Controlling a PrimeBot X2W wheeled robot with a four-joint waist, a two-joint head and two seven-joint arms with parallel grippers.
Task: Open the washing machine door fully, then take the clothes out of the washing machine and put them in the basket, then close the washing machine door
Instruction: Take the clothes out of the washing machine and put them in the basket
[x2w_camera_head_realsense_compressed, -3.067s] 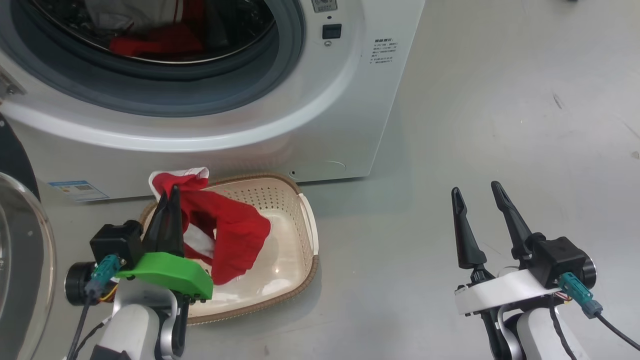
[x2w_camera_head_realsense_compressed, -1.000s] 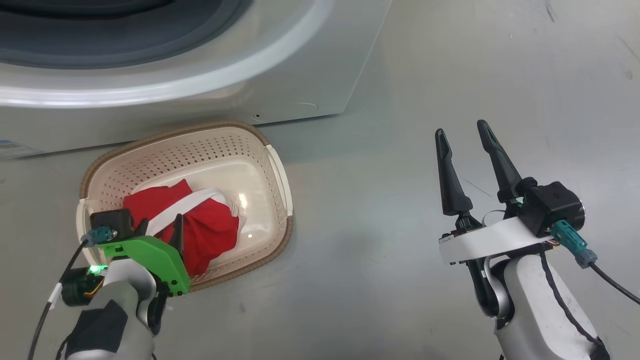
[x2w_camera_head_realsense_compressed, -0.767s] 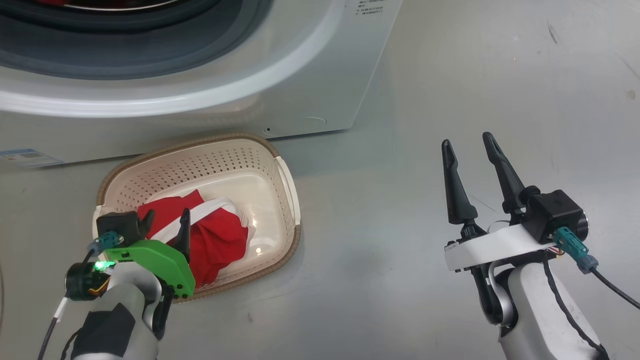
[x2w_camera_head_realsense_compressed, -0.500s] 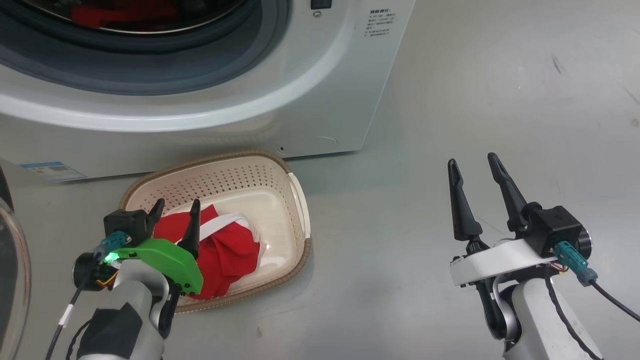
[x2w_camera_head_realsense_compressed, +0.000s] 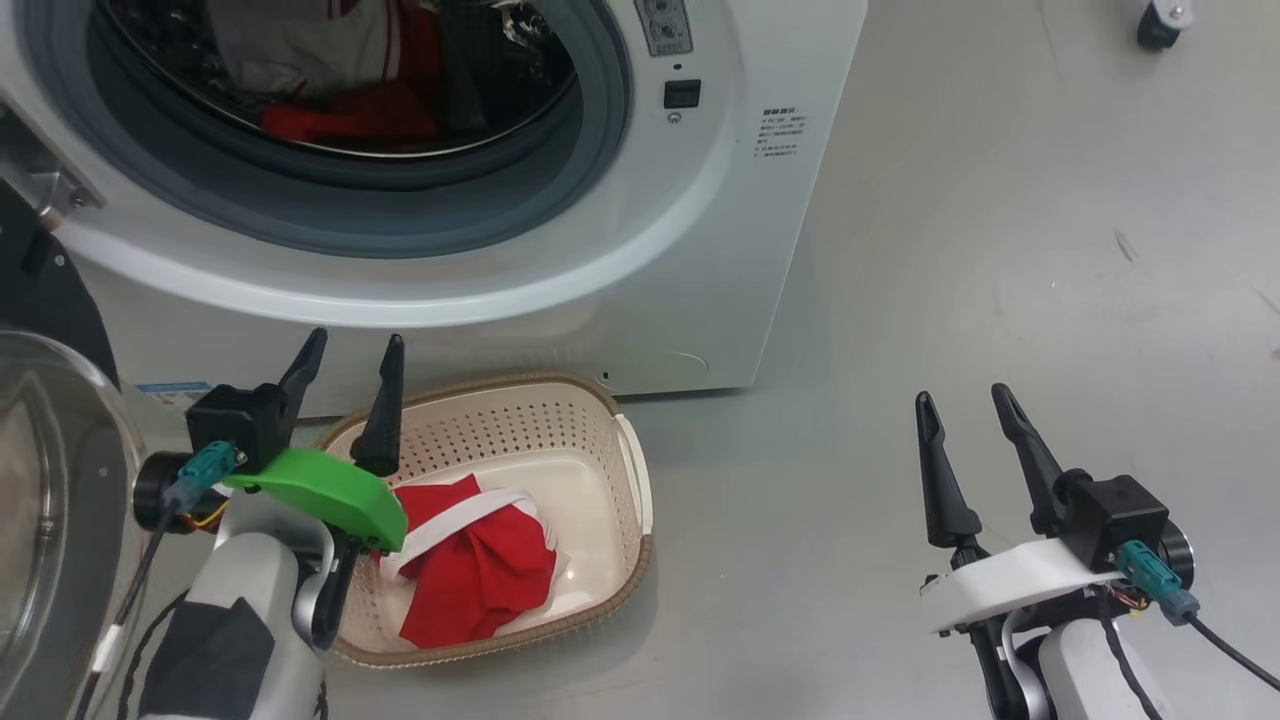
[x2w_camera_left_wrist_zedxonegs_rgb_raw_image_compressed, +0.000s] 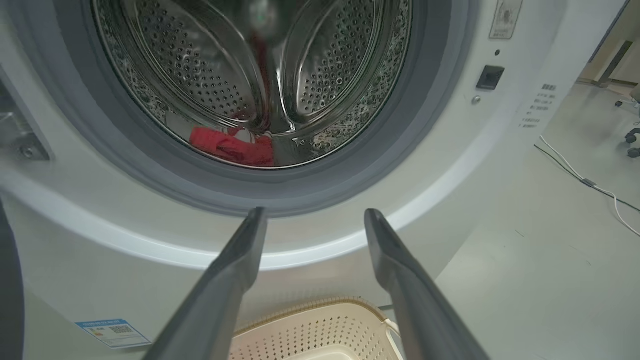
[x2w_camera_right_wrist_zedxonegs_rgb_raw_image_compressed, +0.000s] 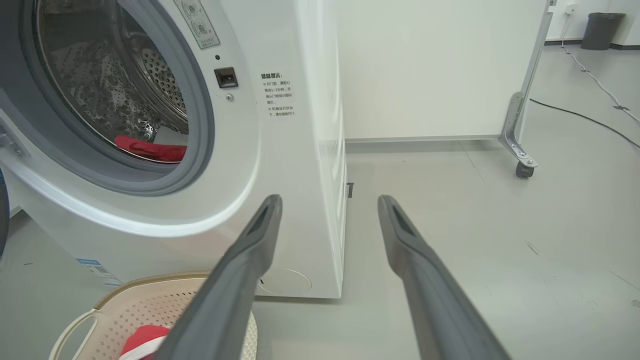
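The white washing machine (x2w_camera_head_realsense_compressed: 700, 250) stands with its round door (x2w_camera_head_realsense_compressed: 50, 480) swung open at the far left. Red clothes (x2w_camera_head_realsense_compressed: 345, 115) lie low in the drum, and show as clothes (x2w_camera_left_wrist_zedxonegs_rgb_raw_image_compressed: 230, 147) and clothes (x2w_camera_right_wrist_zedxonegs_rgb_raw_image_compressed: 150, 148) in the wrist views. One red garment with a white band (x2w_camera_head_realsense_compressed: 475, 565) lies in the cream basket (x2w_camera_head_realsense_compressed: 630, 480) on the floor before the machine. My left gripper (x2w_camera_head_realsense_compressed: 350, 345) is open and empty above the basket's far left corner, fingers (x2w_camera_left_wrist_zedxonegs_rgb_raw_image_compressed: 245, 250) pointing at the drum opening. My right gripper (x2w_camera_head_realsense_compressed: 965, 395) is open and empty over bare floor at the right.
Grey floor stretches to the right of the machine. A white panel on a castor (x2w_camera_right_wrist_zedxonegs_rgb_raw_image_compressed: 522, 170) stands behind, with cables (x2w_camera_right_wrist_zedxonegs_rgb_raw_image_compressed: 590, 120) on the floor. A blue label (x2w_camera_left_wrist_zedxonegs_rgb_raw_image_compressed: 112, 332) sits low on the machine's front. A castor (x2w_camera_head_realsense_compressed: 1160, 25) shows at the top right.
The head camera has tilted up, bringing the drum back into view. My left gripper, open, has lifted out of the basket and left the red garment lying in it. The right arm has hardly moved.
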